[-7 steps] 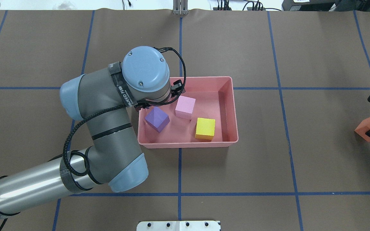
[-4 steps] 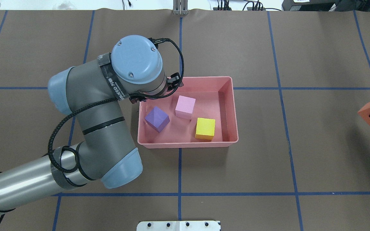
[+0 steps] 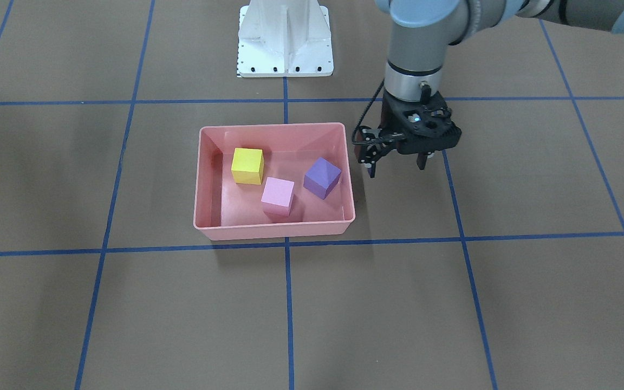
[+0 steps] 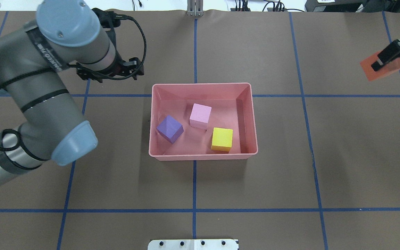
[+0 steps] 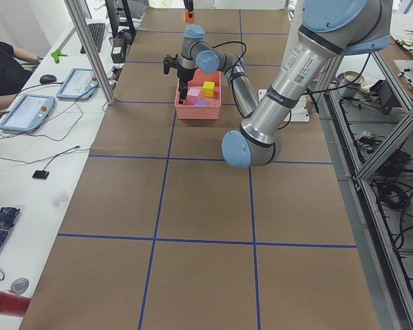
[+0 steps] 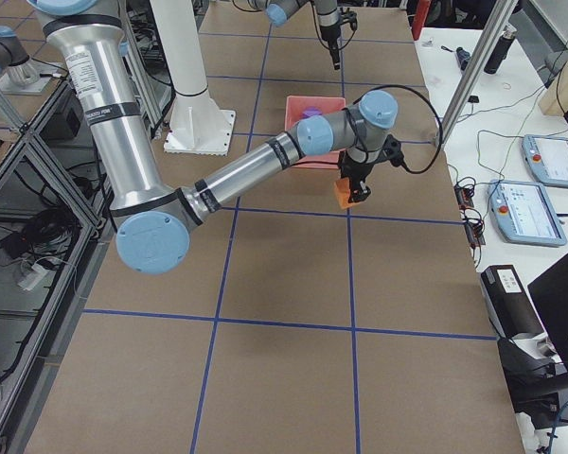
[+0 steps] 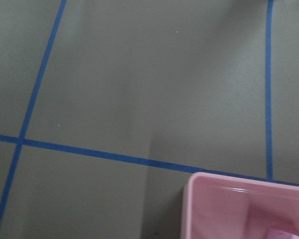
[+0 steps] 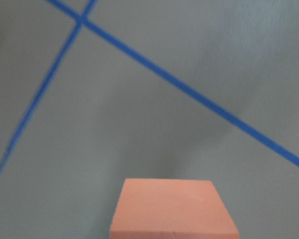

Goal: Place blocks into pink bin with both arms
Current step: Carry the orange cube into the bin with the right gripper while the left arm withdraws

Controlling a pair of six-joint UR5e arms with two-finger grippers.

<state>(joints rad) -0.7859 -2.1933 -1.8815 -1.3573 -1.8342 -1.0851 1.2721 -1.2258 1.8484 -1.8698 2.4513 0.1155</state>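
Observation:
The pink bin [image 4: 202, 157] stands mid-table and holds the purple block [image 4: 169, 129], the light pink block [image 4: 200, 116] and the yellow block [image 4: 222, 139]. The bin [image 3: 274, 230] and these blocks also show in the front view. My left gripper [image 3: 396, 167] hangs open and empty above the table, just beside the bin's short side. My right gripper [image 4: 390, 55] is shut on the orange block [image 4: 382, 67] and holds it above the table, far from the bin. The orange block fills the bottom of the right wrist view [image 8: 173, 209]. A bin corner [image 7: 239, 199] shows in the left wrist view.
The brown table cover carries a blue tape grid. The white base plate [image 3: 285, 40] stands at the robot's side of the table. Operator tablets [image 6: 540, 161] lie on a side desk beyond the table edge.
My left arm has swung off the bin's corner toward the table's far left. My right gripper has lifted the orange block off the table and carried it toward the far side.

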